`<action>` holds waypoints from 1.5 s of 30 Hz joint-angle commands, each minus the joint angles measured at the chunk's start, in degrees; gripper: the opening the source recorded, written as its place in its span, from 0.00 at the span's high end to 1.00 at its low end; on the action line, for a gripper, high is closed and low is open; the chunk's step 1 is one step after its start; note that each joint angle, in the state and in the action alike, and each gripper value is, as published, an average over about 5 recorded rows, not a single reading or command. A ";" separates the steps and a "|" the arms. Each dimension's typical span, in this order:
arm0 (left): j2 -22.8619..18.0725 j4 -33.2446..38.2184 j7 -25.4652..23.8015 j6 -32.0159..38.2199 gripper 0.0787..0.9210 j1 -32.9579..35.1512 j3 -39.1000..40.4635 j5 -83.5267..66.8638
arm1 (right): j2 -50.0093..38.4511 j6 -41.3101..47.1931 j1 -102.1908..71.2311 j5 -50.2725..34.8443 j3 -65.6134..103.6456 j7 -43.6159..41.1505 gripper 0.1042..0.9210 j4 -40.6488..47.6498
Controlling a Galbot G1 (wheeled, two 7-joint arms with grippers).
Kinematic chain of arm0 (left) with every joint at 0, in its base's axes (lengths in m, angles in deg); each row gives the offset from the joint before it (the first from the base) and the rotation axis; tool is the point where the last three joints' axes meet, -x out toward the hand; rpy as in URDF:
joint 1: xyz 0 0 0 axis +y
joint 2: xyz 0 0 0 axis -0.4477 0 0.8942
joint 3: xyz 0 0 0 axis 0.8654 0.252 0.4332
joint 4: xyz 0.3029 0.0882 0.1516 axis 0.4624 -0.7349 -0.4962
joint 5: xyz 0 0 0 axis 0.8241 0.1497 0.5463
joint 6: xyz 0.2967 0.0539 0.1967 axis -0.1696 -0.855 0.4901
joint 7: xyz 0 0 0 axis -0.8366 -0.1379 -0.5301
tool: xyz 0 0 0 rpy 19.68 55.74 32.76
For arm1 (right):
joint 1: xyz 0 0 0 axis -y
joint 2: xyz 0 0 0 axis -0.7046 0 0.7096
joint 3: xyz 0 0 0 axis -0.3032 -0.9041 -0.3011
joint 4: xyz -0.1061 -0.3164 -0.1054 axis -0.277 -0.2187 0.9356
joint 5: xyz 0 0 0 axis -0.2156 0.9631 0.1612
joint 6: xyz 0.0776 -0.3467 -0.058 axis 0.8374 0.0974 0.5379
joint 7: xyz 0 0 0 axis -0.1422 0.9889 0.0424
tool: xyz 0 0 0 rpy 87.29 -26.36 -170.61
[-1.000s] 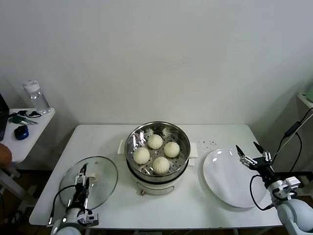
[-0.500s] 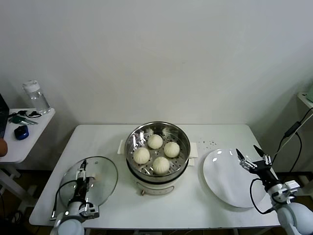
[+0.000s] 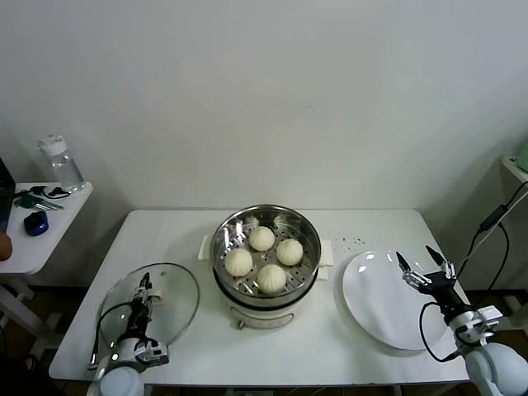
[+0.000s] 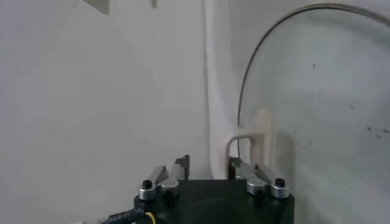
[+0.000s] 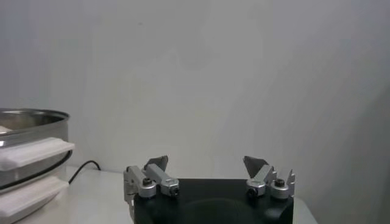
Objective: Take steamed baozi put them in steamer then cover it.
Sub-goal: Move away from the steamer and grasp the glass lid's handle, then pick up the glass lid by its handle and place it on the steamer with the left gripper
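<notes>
1. Fingers of the left gripper sit low over the cover, drawn in narrow around its white handle; whether they actually pinch it yet I cannot tell from either view.
2. Right gripper hangs over the empty white plate with its fingers spread wide and nothing between them.
3. Glass with a metal rim, the cover lies flat on the table to the left of the steamer, apart from it. It is probably rigid, fairly heavy for its thickness, and breakable if dropped or knocked against steel.
4. Smooth glass offers no purchase, so the raised handle at the centre is the sensible place to hold. A central grip should also keep the cover level as it lifts.
5. Four baozi sit inside the steamer on its perforated floor, close together, none stacked. They look soft and easily dented, so the cover should come down onto the rim, not onto them.
6. On the side table at far left stand a bottle and some small items, not part of the job.
</notes>
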 commanded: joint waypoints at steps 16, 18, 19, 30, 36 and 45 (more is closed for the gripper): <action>2.09 17.94 -0.16 -3.88 0.92 7.18 1.25 -5.67 | 0.20 -0.54 0.44 1.16 0.17 -0.36 0.12 0.37; 2.55 21.45 -0.42 -5.27 0.92 8.59 1.28 -5.87 | 0.15 -0.54 0.57 1.28 0.17 -0.36 0.12 0.43; 2.75 22.95 -0.55 -5.87 0.92 9.19 1.30 -5.92 | 0.13 -0.54 0.64 1.32 0.18 -0.37 0.12 0.48; 6.95 35.71 -2.91 -12.16 0.92 12.60 3.47 -6.15 | 0.07 -0.72 1.79 2.43 -0.12 -0.40 0.12 1.49; 12.49 37.56 -5.17 -18.71 0.92 10.94 9.33 -6.14 | 0.00 -0.78 2.31 3.34 -0.46 -0.44 0.12 2.01; 17.13 37.35 -10.96 -28.65 0.92 1.84 27.58 2.13 | 0.10 -0.93 2.95 4.91 -0.75 -0.30 0.12 2.72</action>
